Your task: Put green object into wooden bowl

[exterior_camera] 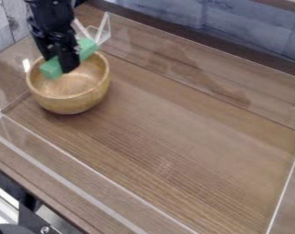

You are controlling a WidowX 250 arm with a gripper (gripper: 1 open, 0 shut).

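We see a round wooden bowl (69,87) near the left end of a long wooden table (186,119). The bowl is light tan, thick-walled, with a smooth rounded rim and a paler hollow where faint grain shows. The table top is darker brown, with long straight grain lines running across it and a slight sheen.

Above the bowl's far rim hangs the black gripper (56,60), pointing down, on a dark arm that comes in from the top edge of the view. Its jaws are partly closed on the green object (64,54), a small flat block of bright, matte green. We see the block sticking out on both sides of the dark fingers, tilted, with its lower end over the bowl's hollow. We cannot tell whether that lower end touches the bowl; the block looks held just above the inside.

Clear plastic walls (284,192) stand along the table edges, their thin edges catching light as pale lines. Behind the table runs a wall of grey weathered planks (235,23) with a rough streaked surface.

We can read no label, brand or writing anywhere; the picture is small and soft, and the bowl, block and gripper all look plain.
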